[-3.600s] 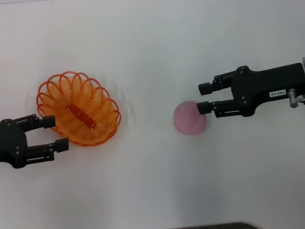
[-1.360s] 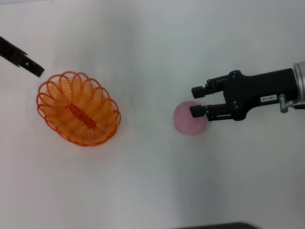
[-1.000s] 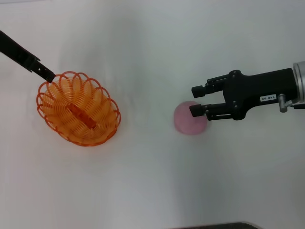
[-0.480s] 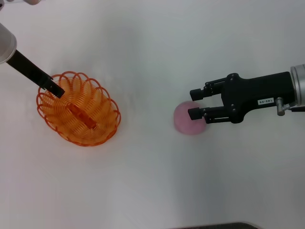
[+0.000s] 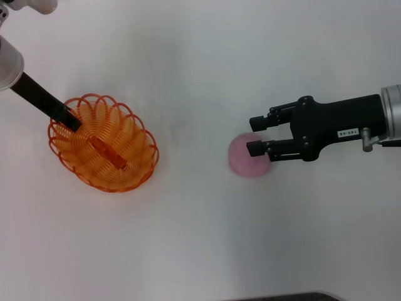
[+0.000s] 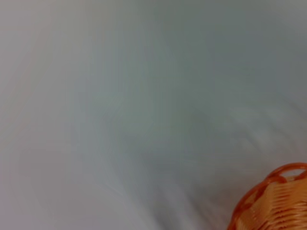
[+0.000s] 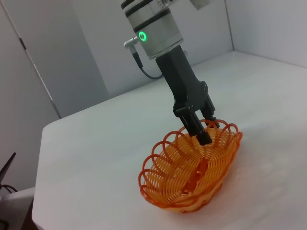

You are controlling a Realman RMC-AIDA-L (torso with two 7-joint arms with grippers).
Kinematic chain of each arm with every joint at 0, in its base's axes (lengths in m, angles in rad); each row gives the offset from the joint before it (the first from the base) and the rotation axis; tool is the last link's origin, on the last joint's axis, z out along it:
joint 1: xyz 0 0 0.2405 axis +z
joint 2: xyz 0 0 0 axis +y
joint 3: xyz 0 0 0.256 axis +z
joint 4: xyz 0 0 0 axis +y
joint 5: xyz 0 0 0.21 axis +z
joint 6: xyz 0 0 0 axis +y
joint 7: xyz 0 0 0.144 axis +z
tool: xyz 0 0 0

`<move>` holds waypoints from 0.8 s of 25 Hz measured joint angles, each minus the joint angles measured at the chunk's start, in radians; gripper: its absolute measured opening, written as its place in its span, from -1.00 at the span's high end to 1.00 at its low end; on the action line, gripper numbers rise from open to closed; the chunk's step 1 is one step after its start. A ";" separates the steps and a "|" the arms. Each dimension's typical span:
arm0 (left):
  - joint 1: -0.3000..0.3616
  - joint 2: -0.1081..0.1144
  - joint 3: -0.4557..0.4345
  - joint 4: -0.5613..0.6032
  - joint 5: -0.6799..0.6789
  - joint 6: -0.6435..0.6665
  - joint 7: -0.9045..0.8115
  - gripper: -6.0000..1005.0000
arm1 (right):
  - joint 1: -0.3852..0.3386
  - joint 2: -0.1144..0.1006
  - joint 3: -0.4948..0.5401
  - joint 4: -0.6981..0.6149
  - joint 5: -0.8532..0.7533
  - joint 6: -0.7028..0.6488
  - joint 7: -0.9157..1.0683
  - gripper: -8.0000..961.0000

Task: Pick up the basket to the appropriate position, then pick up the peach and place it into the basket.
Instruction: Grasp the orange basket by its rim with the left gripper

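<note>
the left arm came in from the 10 o'clock corner of the head view, slanting steeply down, its silver wrist with a lit green ring uppermost. the left gripper (image 5: pixel 67 120) (image 7: pixel 204 134) pointed downward with its dark fingers still mostly open. the right arm reached in from 3 o'clock, lying roughly level, and the right gripper (image 5: pixel 255 135) aimed toward 9 o'clock with its two fingers spread apart.

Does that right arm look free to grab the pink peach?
Probably yes: the right tool is open beside the peach, one finger over it, nothing between them.
</note>
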 joint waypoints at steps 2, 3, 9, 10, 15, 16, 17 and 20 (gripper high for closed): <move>0.002 0.000 -0.003 0.000 0.000 -0.005 0.002 -0.38 | 0.001 0.000 0.000 0.005 0.000 0.003 -0.001 -0.16; 0.002 0.000 -0.004 0.000 0.000 -0.007 0.003 -0.37 | 0.001 0.000 0.000 0.007 0.000 0.004 -0.002 -0.16; 0.000 -0.001 0.003 0.002 0.000 -0.006 0.006 0.13 | 0.001 0.000 0.000 0.018 0.000 0.016 -0.008 -0.15; 0.000 -0.001 0.003 0.002 0.000 -0.006 0.006 0.22 | 0.001 0.000 0.000 0.018 0.000 0.018 -0.008 -0.15; -0.001 -0.003 0.007 0.008 0.000 0.001 0.008 0.60 | 0.000 0.000 0.000 0.018 -0.001 0.022 -0.008 -0.15; -0.002 -0.003 0.007 0.010 0.000 0.002 0.008 0.61 | 0.000 0.000 0.000 0.018 -0.001 0.023 -0.008 -0.15; -0.002 -0.003 0.007 0.013 0.000 0.005 0.009 0.63 | 0.000 0.000 0.000 0.018 -0.001 0.024 -0.008 -0.15; -0.002 -0.001 0.004 0.016 0.000 0.012 0.010 0.67 | 0.000 0.000 0.000 0.018 -0.001 0.025 -0.008 -0.15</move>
